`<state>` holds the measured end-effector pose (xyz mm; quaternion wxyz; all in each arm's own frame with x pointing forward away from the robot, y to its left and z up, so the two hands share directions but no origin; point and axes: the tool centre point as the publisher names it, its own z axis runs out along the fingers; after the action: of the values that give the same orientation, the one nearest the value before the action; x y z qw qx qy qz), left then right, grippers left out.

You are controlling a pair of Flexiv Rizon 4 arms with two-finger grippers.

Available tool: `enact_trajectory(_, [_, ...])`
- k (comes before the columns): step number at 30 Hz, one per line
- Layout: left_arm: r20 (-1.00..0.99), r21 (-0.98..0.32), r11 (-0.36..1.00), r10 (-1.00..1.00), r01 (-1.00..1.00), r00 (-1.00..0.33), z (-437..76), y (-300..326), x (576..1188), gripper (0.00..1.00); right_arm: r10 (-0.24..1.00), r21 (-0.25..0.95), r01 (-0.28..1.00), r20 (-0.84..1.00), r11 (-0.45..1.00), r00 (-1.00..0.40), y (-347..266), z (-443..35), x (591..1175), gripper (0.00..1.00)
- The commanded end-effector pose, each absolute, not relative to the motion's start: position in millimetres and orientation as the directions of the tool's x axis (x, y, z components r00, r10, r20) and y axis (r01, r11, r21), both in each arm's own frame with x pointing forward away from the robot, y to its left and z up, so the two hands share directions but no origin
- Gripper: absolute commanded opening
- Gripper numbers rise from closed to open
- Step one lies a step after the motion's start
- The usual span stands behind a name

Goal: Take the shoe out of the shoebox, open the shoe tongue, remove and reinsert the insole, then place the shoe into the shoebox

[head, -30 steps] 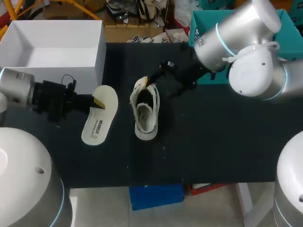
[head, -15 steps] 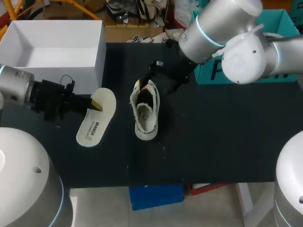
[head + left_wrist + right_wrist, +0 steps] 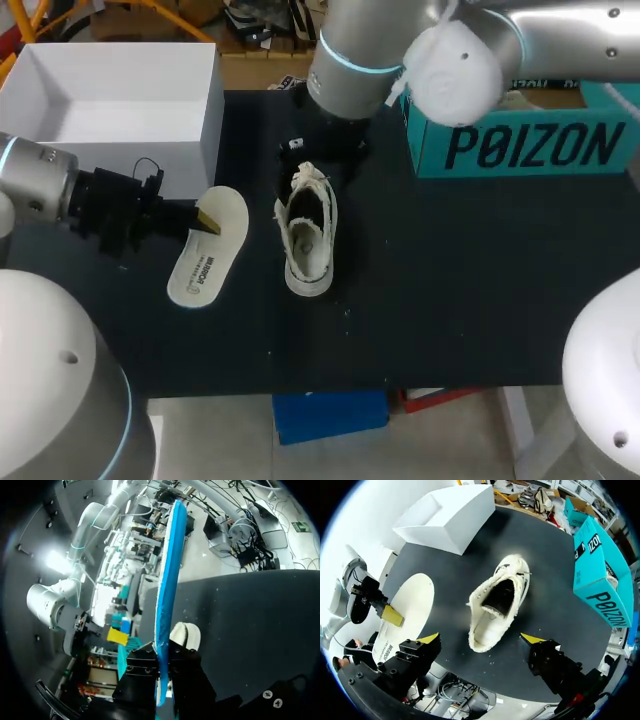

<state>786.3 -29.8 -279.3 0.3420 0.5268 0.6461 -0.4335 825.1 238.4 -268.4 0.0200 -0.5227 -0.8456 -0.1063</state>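
Observation:
A white sneaker (image 3: 308, 235) lies on the black table, its opening facing up and its tongue pulled back. To its left my left gripper (image 3: 203, 217) is shut on the toe end of the cream insole (image 3: 208, 250), whose heel end tilts down toward the table. In the left wrist view the insole (image 3: 167, 580) stands edge-on between the black fingers (image 3: 145, 672), showing its blue underside, with the sneaker (image 3: 186, 632) just beyond it. My right gripper (image 3: 480, 639) hangs open above the sneaker (image 3: 500, 600), its yellow tips wide on either side, touching nothing.
An open white shoebox (image 3: 110, 100) stands at the back left of the table. A teal box (image 3: 530, 130) stands at the back right. My right arm (image 3: 360, 60) reaches over the table's back middle.
My right arm has swung left and back to above the sneaker, uncovering the teal box. The left gripper keeps hold of the insole, which shifted only slightly.

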Motion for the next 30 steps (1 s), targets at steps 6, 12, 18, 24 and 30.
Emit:
enact_trajectory(6, [-0.897, -0.199, 0.070, 0.389, 0.977, -0.211, -279, -30, 786, 0.00, 0.557, 0.024, 0.721, -0.653, 0.693, -0.514, 266, -264, 825, 1.00])
enact_trajectory(12, [-0.897, -0.199, 0.070, 0.389, 0.977, -0.211, -279, -30, 786, 0.00, 0.393, 0.003, 0.590, -0.749, 0.808, -0.534, 278, -269, 815, 1.00])
enact_trajectory(18, [-0.897, -0.199, 0.070, 0.389, 0.977, -0.211, -279, -30, 786, 0.00, 0.393, 0.003, 0.590, -0.749, 0.808, -0.534, 278, -269, 815, 1.00])
enact_trajectory(24, [-0.897, -0.199, 0.070, 0.389, 0.977, -0.211, -279, -30, 786, 0.00, 0.363, 0.010, 0.559, -0.771, 0.829, -0.524, 280, -273, 818, 1.00])
enact_trajectory(30, [-0.897, -0.199, 0.070, 0.389, 0.977, -0.211, -279, -30, 786, 0.00, 0.340, 0.033, 0.506, -0.779, 0.862, -0.528, 282, -295, 817, 1.00])
